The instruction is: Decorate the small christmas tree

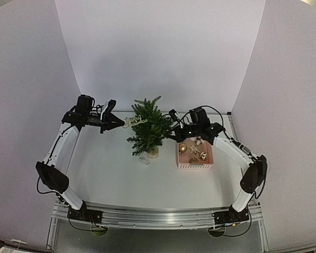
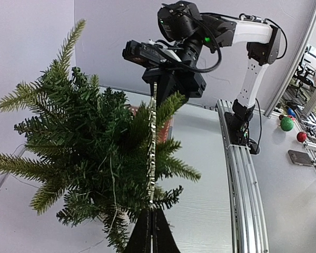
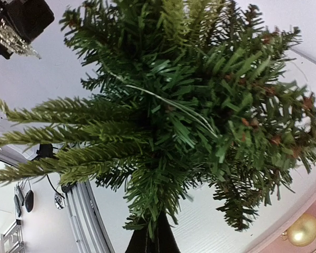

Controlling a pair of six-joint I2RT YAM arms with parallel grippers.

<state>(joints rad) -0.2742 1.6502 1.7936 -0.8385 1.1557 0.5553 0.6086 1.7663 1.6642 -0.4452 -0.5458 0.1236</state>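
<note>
Tree: small christmas tree (image 1: 147, 128) mid-frame, pink basket (image 1: 195, 165) just right. Left gripper (image 2: 150, 234) clamped on glitter sign (image 1: 134, 120); right gripper (image 3: 146, 240) shut among branches. Steady tree, push sign deep btwn needles, then release.

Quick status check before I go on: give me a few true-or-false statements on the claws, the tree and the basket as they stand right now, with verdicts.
1. The left claw is shut on a glittery sign ornament, held up to the small christmas tree. True.
2. The pink basket sits on the left arm's side of the tree. False: it is on the right arm's side.
3. The right claw hangs wide open over the basket. False: it is shut, its tip in among the tree's branches.
4. A gold ball lies in the basket. True.
5. The tree lies tipped over. False: it stands upright.
</note>
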